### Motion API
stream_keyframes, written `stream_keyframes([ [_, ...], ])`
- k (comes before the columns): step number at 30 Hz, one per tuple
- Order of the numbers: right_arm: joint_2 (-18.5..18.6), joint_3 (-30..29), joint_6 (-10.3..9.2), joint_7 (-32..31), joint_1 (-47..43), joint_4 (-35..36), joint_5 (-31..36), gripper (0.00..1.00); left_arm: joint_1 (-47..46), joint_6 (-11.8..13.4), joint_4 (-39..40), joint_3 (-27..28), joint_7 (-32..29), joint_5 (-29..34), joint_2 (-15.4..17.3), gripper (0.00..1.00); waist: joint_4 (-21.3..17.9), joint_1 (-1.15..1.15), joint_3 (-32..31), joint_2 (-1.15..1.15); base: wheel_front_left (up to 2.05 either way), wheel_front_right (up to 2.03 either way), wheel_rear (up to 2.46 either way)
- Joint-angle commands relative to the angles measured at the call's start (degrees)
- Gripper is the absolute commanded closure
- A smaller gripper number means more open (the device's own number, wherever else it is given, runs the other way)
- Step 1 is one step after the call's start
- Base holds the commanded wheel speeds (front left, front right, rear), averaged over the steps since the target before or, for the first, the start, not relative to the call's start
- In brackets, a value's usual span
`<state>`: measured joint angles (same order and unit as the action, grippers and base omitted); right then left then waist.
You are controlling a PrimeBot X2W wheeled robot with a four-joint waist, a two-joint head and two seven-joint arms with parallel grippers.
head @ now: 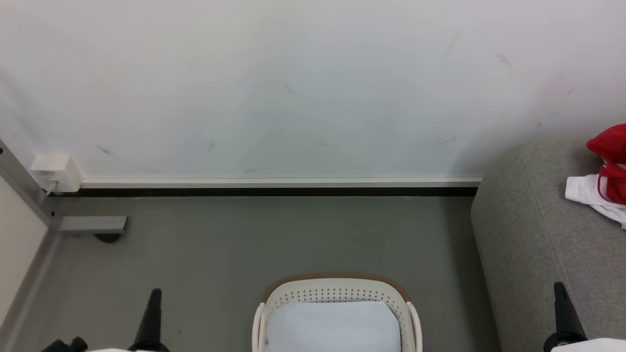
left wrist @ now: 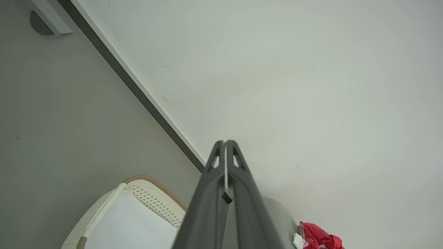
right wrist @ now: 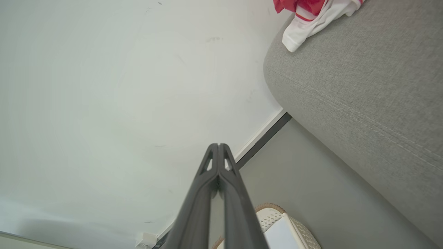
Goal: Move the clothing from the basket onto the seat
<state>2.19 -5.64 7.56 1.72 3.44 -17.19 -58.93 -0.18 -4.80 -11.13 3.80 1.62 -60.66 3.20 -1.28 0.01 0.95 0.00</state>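
Observation:
The cream basket (head: pixel 337 292) with its brown rim stands on the floor at the bottom centre, and pale fabric lies inside it. Red clothing (head: pixel 609 166) with white trim lies on the grey seat (head: pixel 533 244) at the right; the same clothing (right wrist: pixel 311 14) shows on the seat (right wrist: pixel 363 90) in the right wrist view, and the clothing (left wrist: pixel 318 238) shows again low in the left wrist view. My left gripper (head: pixel 154 294) is shut and empty, left of the basket (left wrist: pixel 145 200). My right gripper (head: pixel 560 289) is shut and empty beside the seat's front, right of the basket (right wrist: pixel 277 216).
A white wall (head: pixel 293 88) with a skirting board (head: pixel 279 183) runs behind the basket. A white socket box (head: pixel 56 172) and a grey metal foot (head: pixel 93 225) sit at the far left. Grey floor (head: pixel 274 239) lies between the basket and the wall.

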Motion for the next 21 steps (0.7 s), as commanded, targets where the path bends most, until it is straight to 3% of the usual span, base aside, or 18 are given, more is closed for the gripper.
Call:
stream_keyframes([
  [1,0.75,-0.16,-0.07,-0.41,1.28,0.79,-1.83,1.00,-1.23,-0.41,0.10,0.50,-0.34,-1.80,0.26,1.00,0.03,0.00,-0.02,0.00,0.00,0.00,0.00],
  [21,0.84,-0.49,-0.08,-3.36,1.93,1.79,-13.64,1.00,-3.17,-1.33,-0.99,1.35,-3.30,-12.96,0.08,1.00,0.42,0.00,-0.25,0.00,0.00,0.00,0.00],
])
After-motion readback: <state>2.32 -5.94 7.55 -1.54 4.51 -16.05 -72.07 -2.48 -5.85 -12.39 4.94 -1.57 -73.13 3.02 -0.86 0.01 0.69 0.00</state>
